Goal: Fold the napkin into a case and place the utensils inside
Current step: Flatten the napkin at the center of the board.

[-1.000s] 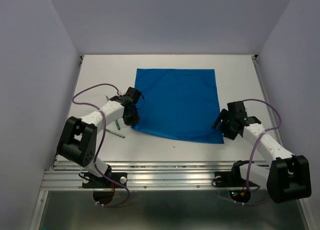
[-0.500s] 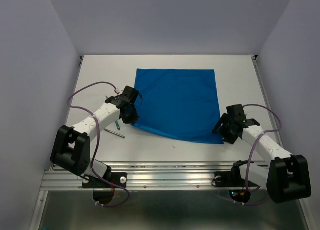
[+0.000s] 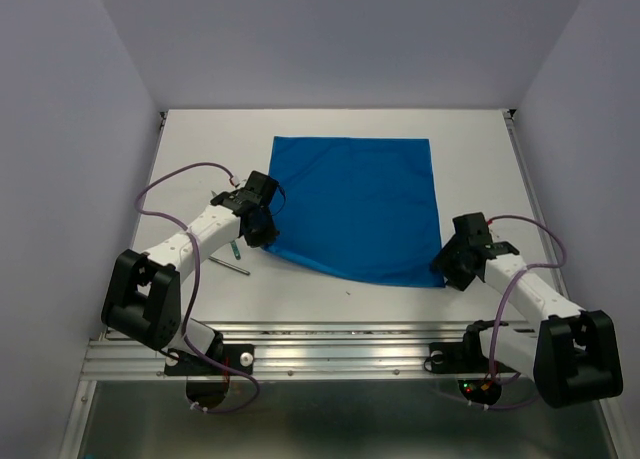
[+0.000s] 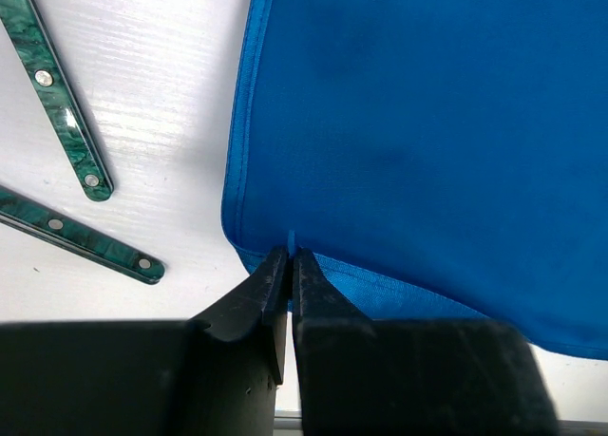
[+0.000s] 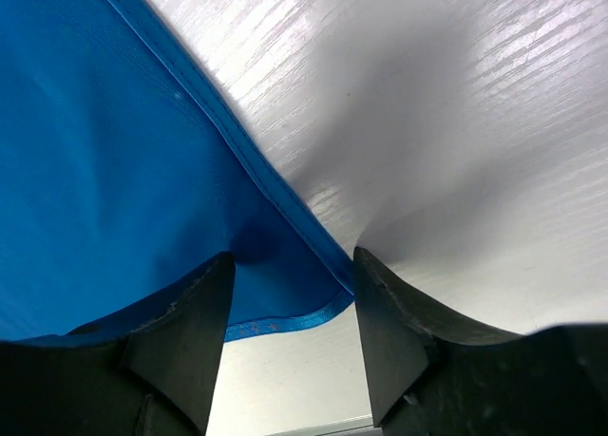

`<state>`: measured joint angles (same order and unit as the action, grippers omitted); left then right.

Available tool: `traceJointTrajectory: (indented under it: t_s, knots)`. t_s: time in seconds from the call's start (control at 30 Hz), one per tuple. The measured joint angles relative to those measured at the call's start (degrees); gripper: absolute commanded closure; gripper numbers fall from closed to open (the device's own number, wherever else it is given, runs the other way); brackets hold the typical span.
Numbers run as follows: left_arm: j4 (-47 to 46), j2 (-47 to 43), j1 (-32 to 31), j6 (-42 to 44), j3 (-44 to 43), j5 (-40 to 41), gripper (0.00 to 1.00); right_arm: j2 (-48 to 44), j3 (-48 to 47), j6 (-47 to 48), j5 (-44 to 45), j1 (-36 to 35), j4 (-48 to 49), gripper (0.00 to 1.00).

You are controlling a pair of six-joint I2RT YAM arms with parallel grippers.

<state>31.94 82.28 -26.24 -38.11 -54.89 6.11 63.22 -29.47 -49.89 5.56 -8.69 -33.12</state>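
Two napkin (image 3: pixel 355 204) corners: left fingers (image 4: pixel 256 298) clamped on 7 o'clock one, right fingers (image 5: pixel 180 331) apart astride 5 o'clock one, for folding.

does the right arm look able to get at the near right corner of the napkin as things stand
Probably yes: the right end effector is open and straddles that corner of the napkin, with nothing in between.

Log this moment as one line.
left gripper: shut on napkin | right gripper: open around near corner | napkin: unfolded | utensils: on table, left of napkin
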Motion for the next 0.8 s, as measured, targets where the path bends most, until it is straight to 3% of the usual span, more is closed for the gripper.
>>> traceJointTrajectory:
  t_s: [0.07, 0.17, 0.43, 0.63, 0.77, 0.8]
  knots:
    - [0.00, 0.02, 0.00, 0.04, 0.00, 0.00, 1.00, -0.44, 0.39, -0.13, -0.07, 0.00, 0.39, 0.41]
    - [-0.02, 0.04, 0.00, 0.07, 0.00, 0.00, 1.00, -1.97, 1.05, -0.81, -0.02, 0.00, 0.15, 0.32]
    - [-0.24, 0.17, 0.00, 0.15, 0.00, 0.02, 1.00, -3.39, 0.94, -2.51, 0.92, 0.00, -3.91, 0.34]
    - [-0.26, 0.26, 0.00, 0.35, -0.59, 0.11, 1.00, -2.75, 0.37, -2.86, 1.75, 0.00, -6.40, 0.46]
    - [-0.39, 0.42, 0.00, 0.46, -0.66, 0.11, 1.00, -2.45, 0.37, -2.69, 1.68, 0.00, -6.34, 0.60]
    - [-0.39, 0.50, 0.00, 0.55, -0.66, 0.11, 1.00, -2.01, 0.37, -2.58, 1.49, 0.00, -6.10, 0.69]
